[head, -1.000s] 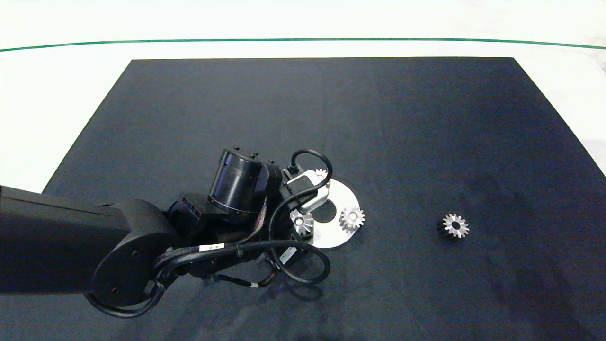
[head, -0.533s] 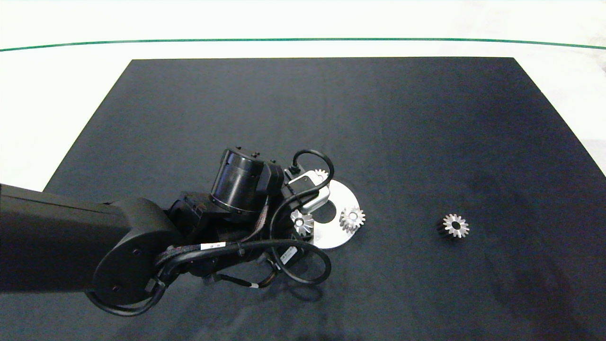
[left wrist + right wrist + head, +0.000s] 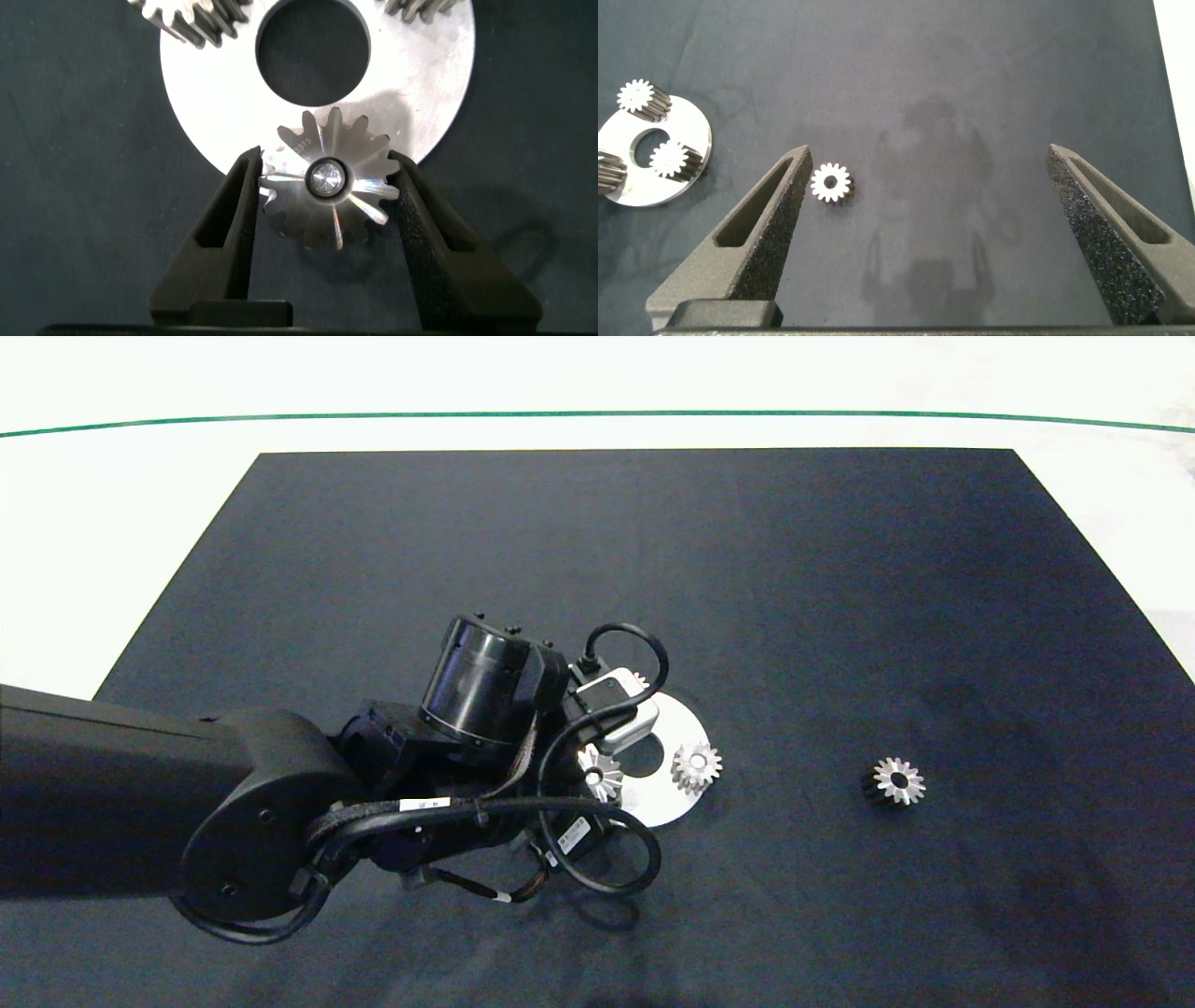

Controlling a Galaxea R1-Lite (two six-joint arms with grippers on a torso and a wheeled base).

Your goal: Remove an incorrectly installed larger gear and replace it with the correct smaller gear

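The larger gear (image 3: 327,182), silver with long pointed teeth, sits on a pin at the edge of a round silver plate (image 3: 420,84). My left gripper (image 3: 325,163) is shut on it, one dark finger pressing its teeth on each side. From the head view this gear (image 3: 600,772) shows just past the left wrist. The smaller gear (image 3: 898,781) lies alone on the black mat to the right of the plate (image 3: 677,719). My right gripper (image 3: 924,163) hangs open high above the mat, with the smaller gear (image 3: 831,183) just beside one finger.
Two more silver gears stand on the plate, one (image 3: 695,765) at its right side and one (image 3: 638,679) half hidden behind the left wrist. The black mat (image 3: 747,569) lies on a white table with a green line at the back.
The left arm has shifted slightly up and to the right. The larger gear between its fingers has moved a little with it. The smaller gear has not moved.
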